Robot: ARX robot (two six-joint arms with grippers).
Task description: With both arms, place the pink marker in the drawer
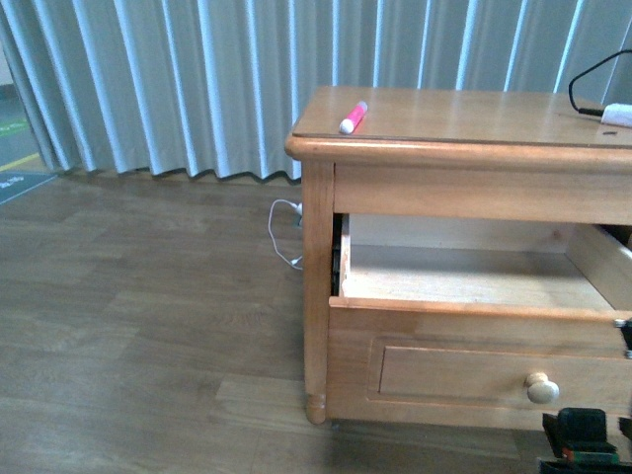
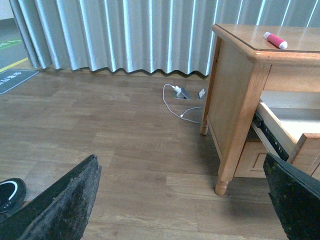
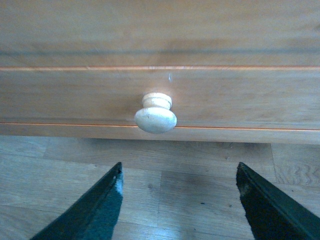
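First, closest in, the right wrist view shows the right pincer (image 3: 180,202) spread wide and empty, its two dark fingertips apart above the wood floor (image 3: 200,165), just in front of the round pale knob (image 3: 155,114) on the drawer (image 3: 225,95) front; the pink marker (image 1: 353,118) shows only in the other two views. The left wrist view shows the left pincer (image 2: 180,205) likewise spread wide, holding nothing, low over the floor and well off the cabinet's left side; only here do a black shoe (image 2: 10,192) at the picture's edge and the floor sockets (image 2: 182,93) that a white cord (image 2: 172,102) runs to appear. The front view looks into the drawer: it is pulled open, pale wood inside, the knob on its recessed front panel. Above it, the pink marker lies on the cabinet top (image 1: 474,118) near the front left corner, outside the drawer, its white end toward the front edge. At the top's far right rest a white adapter (image 1: 617,115) and a black cable (image 1: 585,84). Grey pleated curtains (image 1: 178,79) hang behind.
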